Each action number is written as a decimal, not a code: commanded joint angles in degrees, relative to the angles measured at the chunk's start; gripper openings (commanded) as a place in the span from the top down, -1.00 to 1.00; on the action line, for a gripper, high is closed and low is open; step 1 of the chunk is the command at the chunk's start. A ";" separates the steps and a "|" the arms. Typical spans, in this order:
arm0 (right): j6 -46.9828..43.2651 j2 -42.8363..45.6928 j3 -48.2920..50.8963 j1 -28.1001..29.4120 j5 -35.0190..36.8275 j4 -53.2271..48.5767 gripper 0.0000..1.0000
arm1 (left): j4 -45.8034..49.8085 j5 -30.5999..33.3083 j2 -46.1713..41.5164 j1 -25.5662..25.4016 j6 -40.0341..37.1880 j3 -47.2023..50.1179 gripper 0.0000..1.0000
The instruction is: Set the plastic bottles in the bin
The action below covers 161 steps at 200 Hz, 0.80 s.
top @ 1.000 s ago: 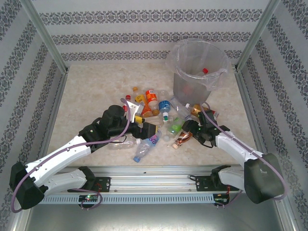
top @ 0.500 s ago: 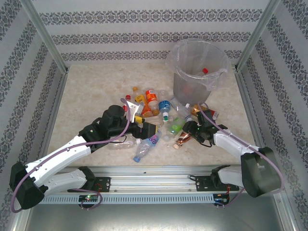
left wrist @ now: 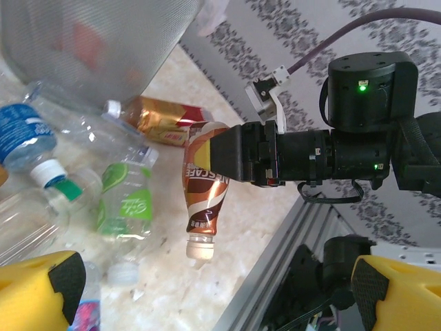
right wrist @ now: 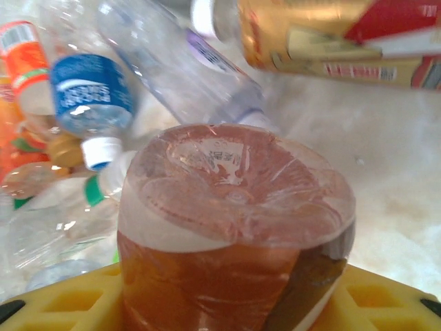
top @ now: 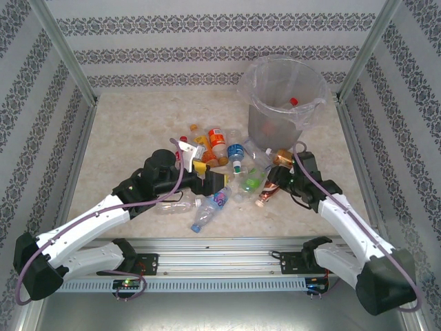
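– where were the bottles [top: 222, 157]?
– most lay in a heap in the middle of the table [top: 131, 131], just on the near side of the bin [top: 265, 127]. a red-capped bottle [top: 293, 102] was inside the bin, over by its far right side.
– and the brown bottle [left wrist: 205, 186]?
– that one was in the right pincer [top: 275, 181], clamped across its fat end, with the cap pointing down at the table. it hung at the right edge of the heap, near the foot of the bin. whether the cap touched the table, i couldn't tell.
– what lay round it?
– a green-label bottle [left wrist: 124, 203] was beside it on the left, a gold-label bottle [left wrist: 162, 118] behind it by the bin wall, and a blue-label bottle [top: 235, 150] further into the heap.
– the left pincer [top: 210, 176]?
– it was spread wide and held nothing. its yellow pads [left wrist: 41, 293] were high over the near left side of the heap, with a pink-label bottle [top: 210, 209] just on its near side.
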State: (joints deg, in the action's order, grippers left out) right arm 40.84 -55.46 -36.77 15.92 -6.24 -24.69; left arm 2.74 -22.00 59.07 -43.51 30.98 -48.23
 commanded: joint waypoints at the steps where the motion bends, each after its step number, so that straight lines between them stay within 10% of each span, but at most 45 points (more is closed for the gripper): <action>1: -4.88 2.60 -5.08 0.94 1.75 -4.83 -0.11 | -7.67 -3.27 -1.07 -0.79 2.19 0.29 -1.00; 161: -29.10 -11.85 -53.93 1.43 16.03 -13.88 -0.11 | -10.52 4.73 -3.43 -0.79 1.65 -7.25 -1.00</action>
State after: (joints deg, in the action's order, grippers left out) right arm 16.16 -64.18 -85.84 19.11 6.79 -39.44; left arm -5.65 -20.03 56.71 -43.51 33.47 -53.32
